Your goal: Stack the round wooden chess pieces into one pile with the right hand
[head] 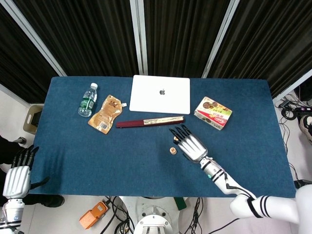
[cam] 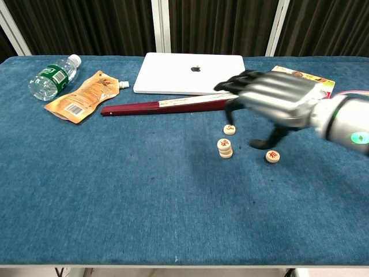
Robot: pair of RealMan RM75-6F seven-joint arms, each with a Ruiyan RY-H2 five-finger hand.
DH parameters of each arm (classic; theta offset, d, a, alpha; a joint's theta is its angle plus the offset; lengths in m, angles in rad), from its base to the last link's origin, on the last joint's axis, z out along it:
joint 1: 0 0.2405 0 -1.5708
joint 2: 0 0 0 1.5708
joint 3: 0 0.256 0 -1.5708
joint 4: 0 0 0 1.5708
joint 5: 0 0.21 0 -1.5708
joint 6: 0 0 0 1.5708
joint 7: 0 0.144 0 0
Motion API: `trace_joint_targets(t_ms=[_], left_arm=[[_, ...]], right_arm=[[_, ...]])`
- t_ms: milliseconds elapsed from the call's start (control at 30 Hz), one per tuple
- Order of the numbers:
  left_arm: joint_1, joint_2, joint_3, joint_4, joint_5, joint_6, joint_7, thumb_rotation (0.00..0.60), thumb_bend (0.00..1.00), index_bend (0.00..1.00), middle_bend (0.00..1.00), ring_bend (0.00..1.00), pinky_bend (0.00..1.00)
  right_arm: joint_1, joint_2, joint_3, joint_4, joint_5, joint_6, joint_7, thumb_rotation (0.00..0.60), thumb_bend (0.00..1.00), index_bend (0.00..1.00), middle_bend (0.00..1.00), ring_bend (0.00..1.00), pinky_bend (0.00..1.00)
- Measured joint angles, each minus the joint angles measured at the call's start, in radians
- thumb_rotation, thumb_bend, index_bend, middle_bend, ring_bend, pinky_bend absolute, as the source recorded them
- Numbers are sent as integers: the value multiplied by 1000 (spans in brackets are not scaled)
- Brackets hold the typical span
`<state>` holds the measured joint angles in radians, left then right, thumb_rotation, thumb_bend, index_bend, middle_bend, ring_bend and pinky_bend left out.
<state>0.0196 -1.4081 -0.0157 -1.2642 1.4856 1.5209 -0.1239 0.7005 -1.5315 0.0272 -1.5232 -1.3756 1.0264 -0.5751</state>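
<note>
A short stack of round wooden chess pieces (cam: 225, 148) stands on the blue table; in the head view the stack (head: 171, 150) lies just left of my right hand. One single piece (cam: 229, 129) lies just behind the stack, another single piece (cam: 272, 156) to its right. My right hand (cam: 277, 101) hovers above and right of the stack, blurred, fingers spread, holding nothing; from above the right hand (head: 190, 144) points toward the table's far side. My left hand (head: 17, 178) hangs off the table's near-left corner with fingers straight and nothing in it.
Along the far half of the table lie a white laptop (head: 160, 93), a water bottle (head: 87, 100), an orange pouch (head: 105, 113), a dark red folded fan (head: 149, 121) and a biscuit box (head: 213, 112). The fan (cam: 161, 105) runs just behind the pieces.
</note>
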Motion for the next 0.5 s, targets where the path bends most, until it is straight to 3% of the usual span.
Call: trace_joint_targets(t_ms=[233,500], left_arm=[[-5,-3,1,-5,11,3,6,600,50,86,11,0,0],[-2,4,2,-14,10,10,14,600,51,86,11,0,0]], right_arm=[[-72,44,-51,-11,23,15,48,600,274,492,79,0,55],[-78,12,-43,61,35,-13,87,600,363,494,79,0,55]])
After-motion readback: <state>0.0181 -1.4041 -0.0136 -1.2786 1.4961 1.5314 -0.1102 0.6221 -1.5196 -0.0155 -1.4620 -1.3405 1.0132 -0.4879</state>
